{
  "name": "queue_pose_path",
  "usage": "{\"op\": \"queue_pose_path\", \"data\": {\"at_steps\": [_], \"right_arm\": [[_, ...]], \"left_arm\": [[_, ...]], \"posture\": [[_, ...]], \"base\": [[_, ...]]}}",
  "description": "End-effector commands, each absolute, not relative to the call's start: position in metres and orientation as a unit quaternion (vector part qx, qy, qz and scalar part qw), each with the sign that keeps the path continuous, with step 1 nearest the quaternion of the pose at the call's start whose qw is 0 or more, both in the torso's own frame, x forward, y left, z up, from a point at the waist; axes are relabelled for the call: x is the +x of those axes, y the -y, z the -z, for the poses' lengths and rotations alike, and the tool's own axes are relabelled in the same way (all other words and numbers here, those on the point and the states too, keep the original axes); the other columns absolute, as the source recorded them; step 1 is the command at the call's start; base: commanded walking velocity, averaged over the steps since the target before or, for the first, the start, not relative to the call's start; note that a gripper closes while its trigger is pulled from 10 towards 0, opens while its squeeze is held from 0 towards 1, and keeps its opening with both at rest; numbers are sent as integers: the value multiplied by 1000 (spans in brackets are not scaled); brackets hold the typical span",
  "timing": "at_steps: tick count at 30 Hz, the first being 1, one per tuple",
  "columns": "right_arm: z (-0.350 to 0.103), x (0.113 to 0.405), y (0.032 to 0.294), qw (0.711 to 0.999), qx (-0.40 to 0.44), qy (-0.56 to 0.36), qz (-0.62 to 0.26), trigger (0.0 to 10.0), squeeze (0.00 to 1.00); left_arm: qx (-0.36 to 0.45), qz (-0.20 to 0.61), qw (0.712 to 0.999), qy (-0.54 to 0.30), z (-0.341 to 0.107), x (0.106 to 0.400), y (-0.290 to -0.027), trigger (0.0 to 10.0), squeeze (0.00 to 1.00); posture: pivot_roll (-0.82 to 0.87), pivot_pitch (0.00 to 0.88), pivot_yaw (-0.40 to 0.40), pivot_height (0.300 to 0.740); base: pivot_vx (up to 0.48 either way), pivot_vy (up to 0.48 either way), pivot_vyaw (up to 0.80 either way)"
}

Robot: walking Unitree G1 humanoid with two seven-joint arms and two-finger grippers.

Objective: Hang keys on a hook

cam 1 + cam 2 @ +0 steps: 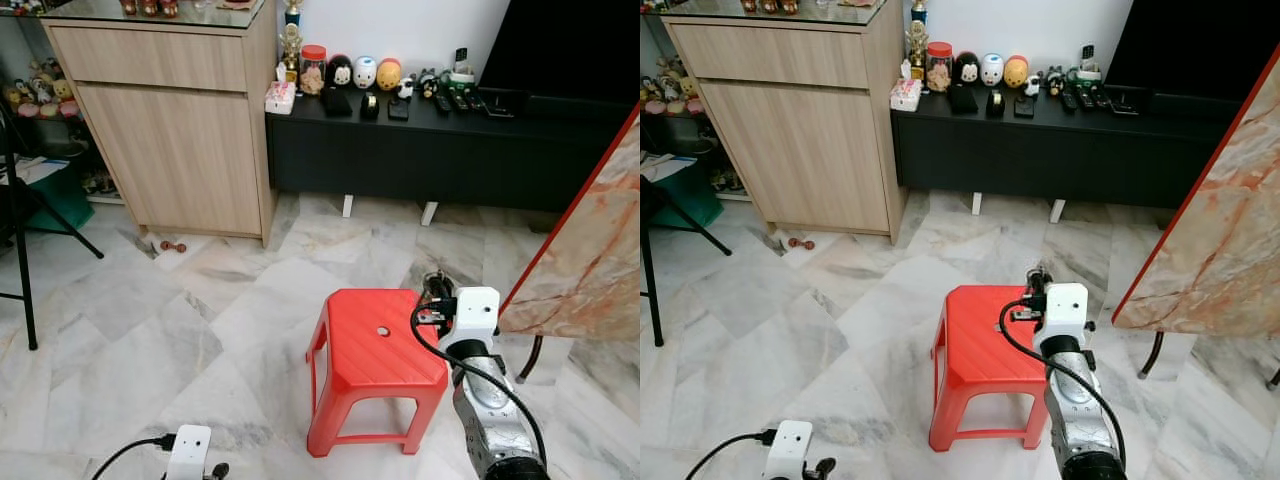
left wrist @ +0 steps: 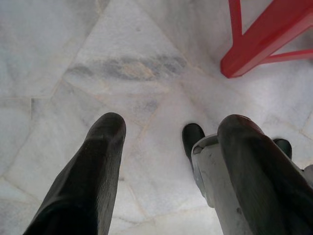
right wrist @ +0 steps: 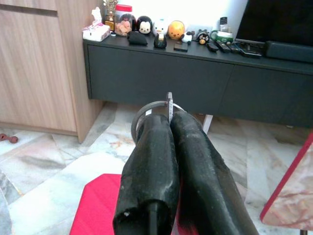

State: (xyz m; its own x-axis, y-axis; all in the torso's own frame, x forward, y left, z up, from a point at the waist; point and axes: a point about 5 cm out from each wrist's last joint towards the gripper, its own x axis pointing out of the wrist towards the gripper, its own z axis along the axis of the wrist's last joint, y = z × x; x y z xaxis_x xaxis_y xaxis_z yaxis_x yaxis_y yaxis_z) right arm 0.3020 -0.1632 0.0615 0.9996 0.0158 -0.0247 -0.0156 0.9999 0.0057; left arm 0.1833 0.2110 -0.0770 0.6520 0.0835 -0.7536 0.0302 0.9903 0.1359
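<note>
Right wrist view: my right gripper pinches one metal key ring between two closed fingers, above one red stool. My left gripper hangs low, fingers spread wide over marble floor.

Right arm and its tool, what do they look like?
The right arm is a silver metal cylinder with a white boxy camera housing at the wrist and a black cable looping alongside. Its tool has two long, black, rounded fingers.
</note>
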Motion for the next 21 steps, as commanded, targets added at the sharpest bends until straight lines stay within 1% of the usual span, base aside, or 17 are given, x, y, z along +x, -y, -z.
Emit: {"op": "queue_pose_path", "data": {"at_steps": [1,2,4,13,21], "right_arm": [[-72,307,169,1000,5,7,4,10000,0],[-73,308,169,1000,4,7,8,10000,0],[-75,310,171,1000,6,9,17,10000,0],[-75,310,172,1000,6,10,22,10000,0],[-80,315,169,999,11,17,30,10000,0]], "left_arm": [[77,-3,900,-428,80,180,-206,10000,0],[78,-1,900,-429,80,180,-206,10000,0],[80,1,899,-431,80,180,-206,10000,0],[81,2,899,-431,80,181,-206,10000,0],[87,2,899,-429,77,185,-211,10000,0]], "posture": [[80,22,-102,740],[71,11,-98,740],[67,15,-95,740],[63,0,-88,740],[68,0,-67,740]], "base": [[0,-315,0],[0,-319,0],[0,-159,0],[0,-289,0],[0,-286,0]]}}
